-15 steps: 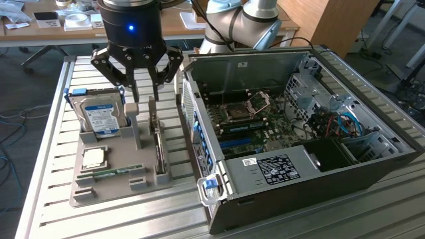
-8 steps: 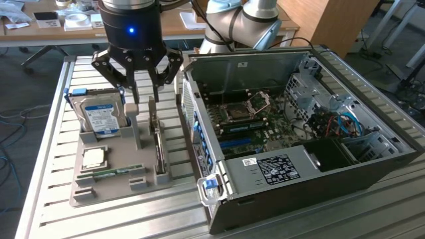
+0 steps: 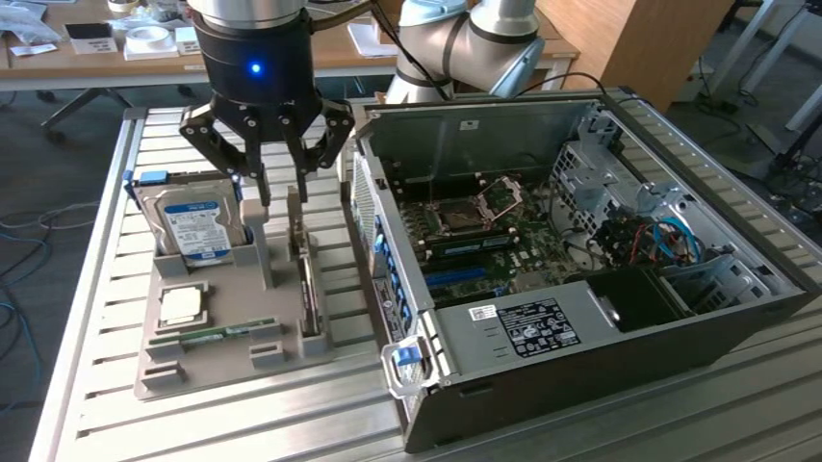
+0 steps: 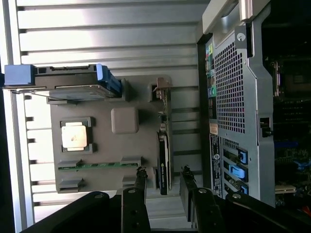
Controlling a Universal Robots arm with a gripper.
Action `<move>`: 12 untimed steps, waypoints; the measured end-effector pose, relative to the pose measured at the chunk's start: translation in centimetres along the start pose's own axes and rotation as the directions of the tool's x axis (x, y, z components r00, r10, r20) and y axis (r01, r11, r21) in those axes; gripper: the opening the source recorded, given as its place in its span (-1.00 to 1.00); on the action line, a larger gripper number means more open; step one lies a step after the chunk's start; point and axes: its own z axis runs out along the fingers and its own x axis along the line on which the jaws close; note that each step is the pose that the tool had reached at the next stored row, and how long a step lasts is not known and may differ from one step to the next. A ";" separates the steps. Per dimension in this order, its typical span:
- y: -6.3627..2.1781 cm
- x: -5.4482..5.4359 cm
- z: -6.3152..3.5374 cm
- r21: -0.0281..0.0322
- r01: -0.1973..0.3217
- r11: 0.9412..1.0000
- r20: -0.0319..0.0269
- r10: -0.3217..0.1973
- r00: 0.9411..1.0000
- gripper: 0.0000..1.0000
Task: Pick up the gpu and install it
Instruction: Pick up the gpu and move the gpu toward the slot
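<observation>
I see claw part open, holding nothing, hanging over gpu. Gpu stands on edge in gray tray on counter, just beside case. Card thin: if claw comes down crooked, finger may knock it over. Weak squeeze, I think, may let it slip. Drive near; finger could bump it.

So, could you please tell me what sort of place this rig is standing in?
Most likely a robotics lab or workshop: a slatted metal bench carries an open computer case and a grey tray of loose parts, and cluttered wooden desks stand in the background.
</observation>
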 end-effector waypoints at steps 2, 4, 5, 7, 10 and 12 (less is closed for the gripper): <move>0.00 0.0 0.01 0.000 0.000 1.000 0.000 0.000 1.000 -0.17; 0.00 0.0 0.01 0.000 0.000 1.000 0.000 0.000 1.000 -0.17; 0.00 0.0 0.01 0.000 0.000 1.000 0.000 0.000 1.000 -0.17; 0.00 0.0 0.11 -0.001 0.000 1.000 0.000 0.000 1.000 -0.17; -0.01 0.0 0.27 -0.001 0.000 1.000 0.000 0.000 1.000 -0.17; -0.01 0.0 0.31 -0.001 0.000 1.000 0.000 0.000 1.000 -0.17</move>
